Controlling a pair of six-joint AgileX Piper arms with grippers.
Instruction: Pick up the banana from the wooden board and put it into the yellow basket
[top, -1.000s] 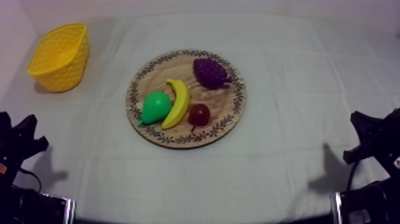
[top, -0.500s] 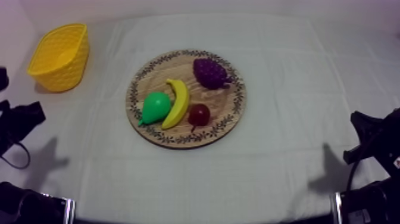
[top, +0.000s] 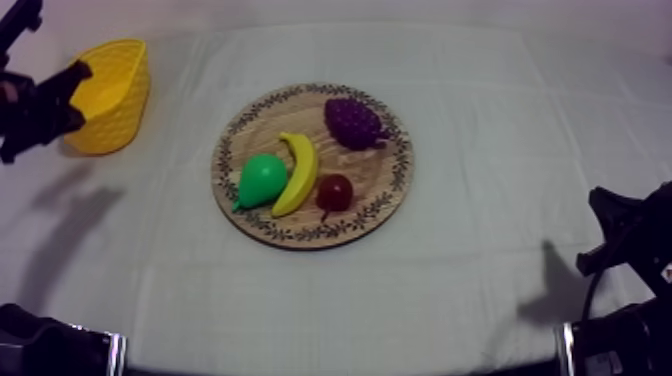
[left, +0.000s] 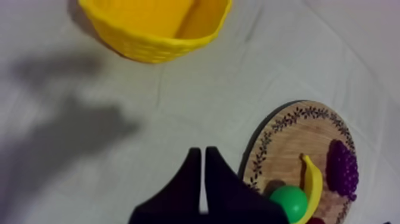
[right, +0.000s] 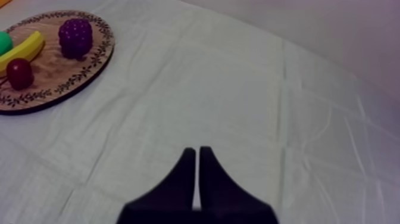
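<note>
The reach for the banana (top: 297, 175) has not begun in earnest. It lies on the wooden board (top: 300, 108), its hollow side against or just beside the green pear (top: 260, 180), with the small red fruit (top: 334, 190) close on its other side and the bunch of grapes (top: 352, 122) farther up the board. My left pincer (left: 199, 154) hangs above the cloth at the left side of the yellow basket (top: 105, 95), its two black fingers pressed together into a narrow wedge and holding nothing. My right pincer (right: 197, 150) is likewise closed on nothing, low at its own side of the desk and well apart from the fruit. As I judge it, the left arm should do the work, since the basket is on its side: spread the fingers, travel over the board, and come down across the banana's middle. The neighbours leave little room there, so the fingers must slip in carefully. The banana looks like smooth, glossy plastic, and it may slide. The board is flat, with visible grain and a leafy rim; the basket has a lattice-textured wall and a wide open mouth; the cloth is creased.
</note>
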